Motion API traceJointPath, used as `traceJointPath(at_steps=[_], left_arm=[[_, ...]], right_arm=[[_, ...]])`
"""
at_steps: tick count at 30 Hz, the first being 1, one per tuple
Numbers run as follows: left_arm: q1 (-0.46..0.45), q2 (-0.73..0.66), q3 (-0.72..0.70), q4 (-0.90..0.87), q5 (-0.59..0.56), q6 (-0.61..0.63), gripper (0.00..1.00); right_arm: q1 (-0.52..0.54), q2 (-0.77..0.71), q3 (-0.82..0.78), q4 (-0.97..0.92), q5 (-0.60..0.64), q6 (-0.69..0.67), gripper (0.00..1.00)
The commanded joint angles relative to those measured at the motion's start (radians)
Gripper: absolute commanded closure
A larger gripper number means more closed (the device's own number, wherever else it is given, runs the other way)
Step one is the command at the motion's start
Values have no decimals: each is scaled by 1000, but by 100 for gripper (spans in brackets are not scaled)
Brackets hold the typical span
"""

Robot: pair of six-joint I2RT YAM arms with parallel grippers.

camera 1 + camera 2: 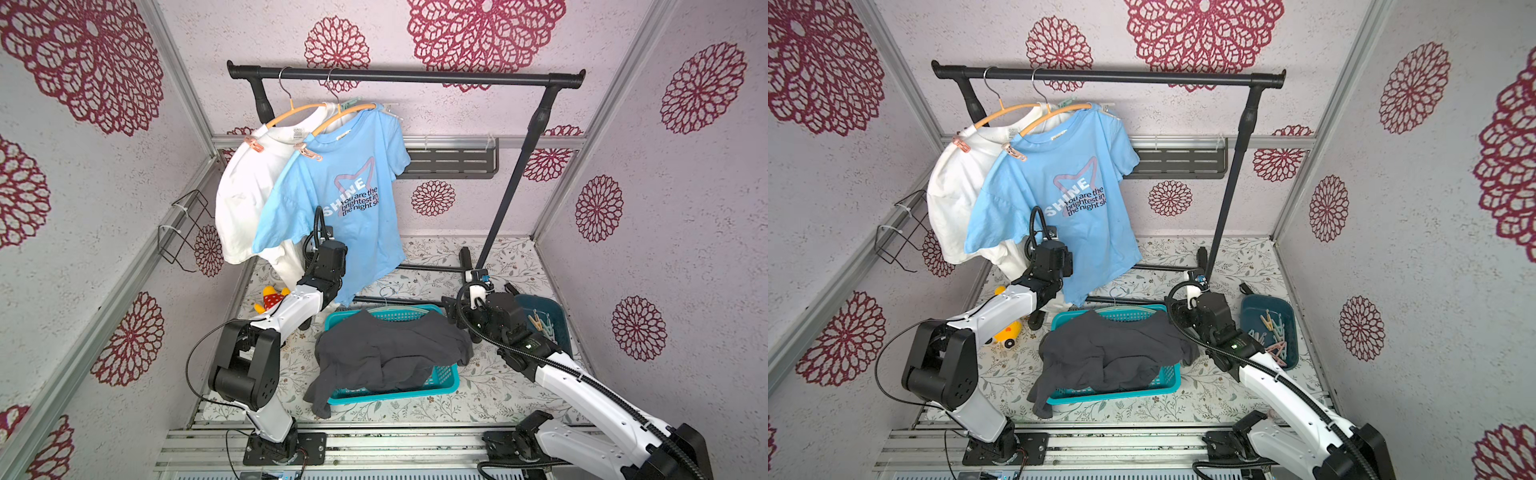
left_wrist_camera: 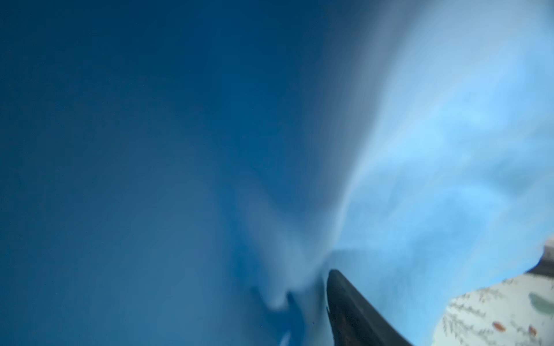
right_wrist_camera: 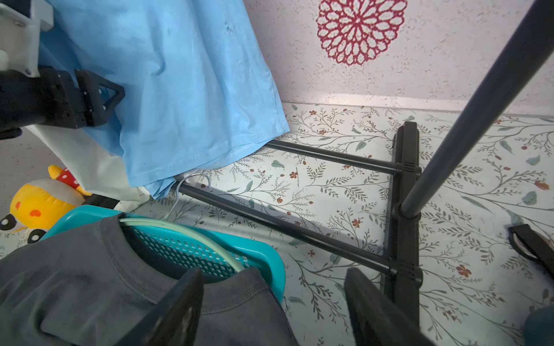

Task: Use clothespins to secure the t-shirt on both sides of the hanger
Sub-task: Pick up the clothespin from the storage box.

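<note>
Left gripper (image 1: 336,255) against blue shirt (image 1: 353,174); its grip cannot be told. Right gripper (image 3: 272,278) released, empty, by basket's (image 3: 263,251) far-right corner.

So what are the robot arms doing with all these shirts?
They're pegging shirts onto hangers. A white shirt and a blue shirt hang on the rack, each with a pink clothespin showing on one shoulder. The left arm's fingers are against the blue shirt's lower part. The right arm's open fingers hover over a grey shirt on the teal basket. Spare clothespins sit in a dark bin.
</note>
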Motion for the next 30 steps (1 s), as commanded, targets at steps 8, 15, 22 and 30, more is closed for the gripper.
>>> traceJointPath(at_steps=[8,15,22,30], left_arm=[[-13,-294,-125,-112,85,-56,25],[-54,-502,-173,-295,368,-125,18],[-73,-548,-142,-564,732,-91,20],[-79,-531,-160,-580,699,-24,19]], right_arm=[[0,201,193,-81,-141,-9,23],[9,479,413,-185,-227,-24,28],[25,686,595,-269,-225,-53,30],[52,800,693,-278,-163,-34,32]])
